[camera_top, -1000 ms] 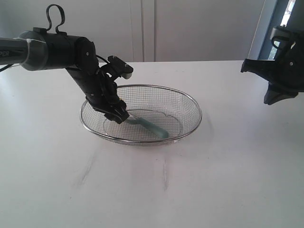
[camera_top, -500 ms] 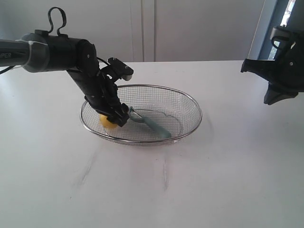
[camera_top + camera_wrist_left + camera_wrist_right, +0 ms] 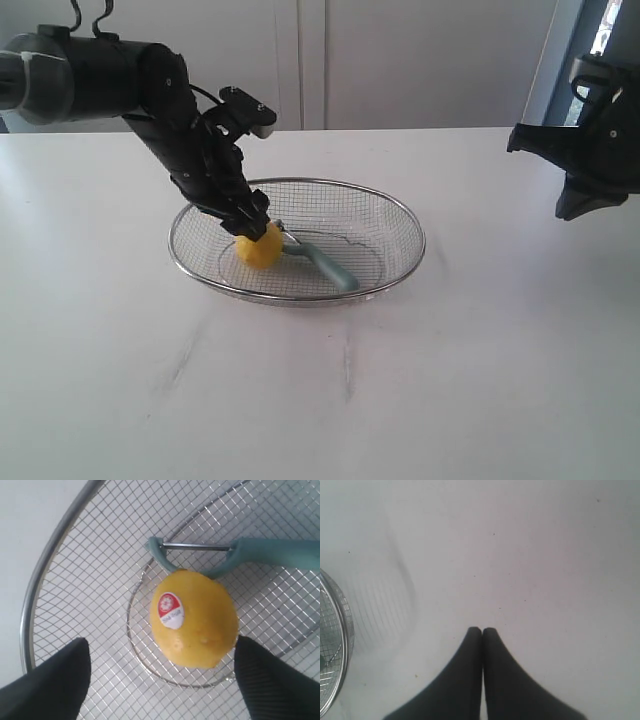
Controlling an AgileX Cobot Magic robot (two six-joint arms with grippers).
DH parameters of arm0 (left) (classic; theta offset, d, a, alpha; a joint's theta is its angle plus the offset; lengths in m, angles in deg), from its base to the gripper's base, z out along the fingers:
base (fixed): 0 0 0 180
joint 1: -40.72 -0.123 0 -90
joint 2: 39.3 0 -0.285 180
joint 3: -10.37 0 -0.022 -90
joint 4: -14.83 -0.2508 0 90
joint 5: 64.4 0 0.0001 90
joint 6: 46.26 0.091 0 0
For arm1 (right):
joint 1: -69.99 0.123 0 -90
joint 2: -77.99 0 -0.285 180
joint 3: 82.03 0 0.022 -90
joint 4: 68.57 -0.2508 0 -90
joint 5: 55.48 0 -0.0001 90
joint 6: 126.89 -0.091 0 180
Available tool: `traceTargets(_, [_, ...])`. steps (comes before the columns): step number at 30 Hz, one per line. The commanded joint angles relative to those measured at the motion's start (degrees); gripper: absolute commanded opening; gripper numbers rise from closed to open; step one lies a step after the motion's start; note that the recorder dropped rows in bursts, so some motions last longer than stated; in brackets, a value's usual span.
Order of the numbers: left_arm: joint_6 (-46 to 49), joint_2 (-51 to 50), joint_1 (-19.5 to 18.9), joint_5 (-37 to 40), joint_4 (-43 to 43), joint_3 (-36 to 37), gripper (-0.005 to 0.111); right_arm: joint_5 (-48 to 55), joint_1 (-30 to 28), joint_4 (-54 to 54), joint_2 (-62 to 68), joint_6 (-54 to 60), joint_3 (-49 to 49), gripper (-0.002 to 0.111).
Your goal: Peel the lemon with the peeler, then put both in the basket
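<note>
The lemon [image 3: 258, 248] lies inside the basket [image 3: 401, 216] against the peeler [image 3: 326, 266] blade head, the left gripper [image 3: 247, 216] hovers over it, jaws spread wide, and the right gripper [image 3: 482, 635], pinched closed, hangs well outside the basket.

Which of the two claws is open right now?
The left gripper, over the lemon in the basket: its fingers stand wide apart. The right gripper has its fingers pressed together.
</note>
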Motion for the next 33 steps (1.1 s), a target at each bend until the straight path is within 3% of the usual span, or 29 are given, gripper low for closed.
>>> traceTargets(1, [-0.3,2.1,0.3,3.8,0.9,-0.2,0.072,-0.4,-0.3,0.3,-0.4,-0.3,0.1,0.0])
traceTargets(6, [-0.3,4.1,0.3,5.9,0.6,-0.3,0.038,-0.4,-0.3,0.3,-0.4,-0.3,0.1,0.0])
traceTargets(13, [-0.5,5.4,0.3,7.7,0.6,-0.3,0.0,-0.4,-0.3,0.3,-0.4,-0.3,0.1,0.0])
traceTargets(24, [-0.7,6.9,0.1,13.8,-2.1,-0.3,0.0,-0.4,-0.3,0.2,-0.4,-0.3,0.1,0.0])
traceTargets(33, [-9.2,7.0,-2.6,18.3,-4.8,-0.3,0.0,-0.4,-0.3,0.2,-0.4,-0.3,0.1,0.0])
